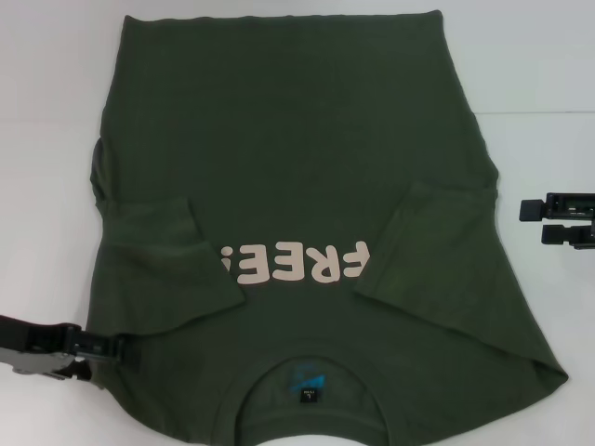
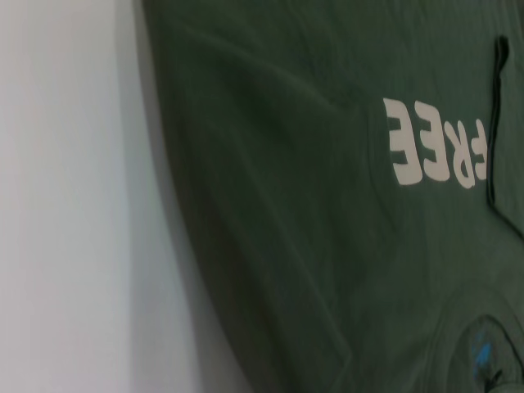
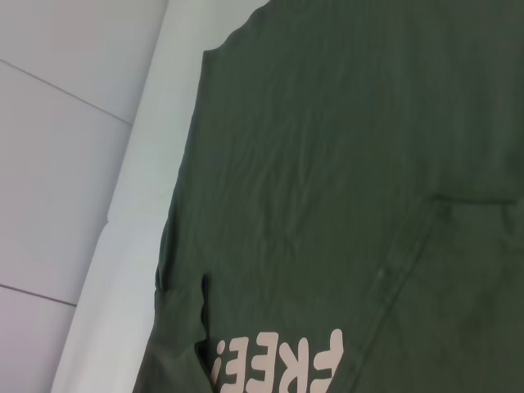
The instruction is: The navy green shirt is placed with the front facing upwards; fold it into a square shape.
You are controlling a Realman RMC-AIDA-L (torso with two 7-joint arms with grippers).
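Note:
The navy green shirt [image 1: 297,158] lies flat, front up, on the white table [image 1: 46,214], collar [image 1: 307,429] nearest me, hem at the far side. Its pale "FREE!" lettering [image 1: 302,263] reads upside down. Both sleeves are folded inward onto the chest, one at the left [image 1: 158,255] and one at the right [image 1: 437,255]. My left gripper [image 1: 104,358] sits open at the shirt's near-left shoulder edge, one fingertip just over the cloth. My right gripper [image 1: 532,220] hovers open off the shirt's right side, holding nothing. The wrist views show the shirt [image 2: 311,246] [image 3: 344,164] and its lettering [image 2: 438,151] [image 3: 278,364].
Bare white table surface shows to the left [image 2: 65,205] and right [image 1: 558,130] of the shirt. A seam or step in the white surface [image 3: 74,98] runs under the shirt, nearer than its far edge.

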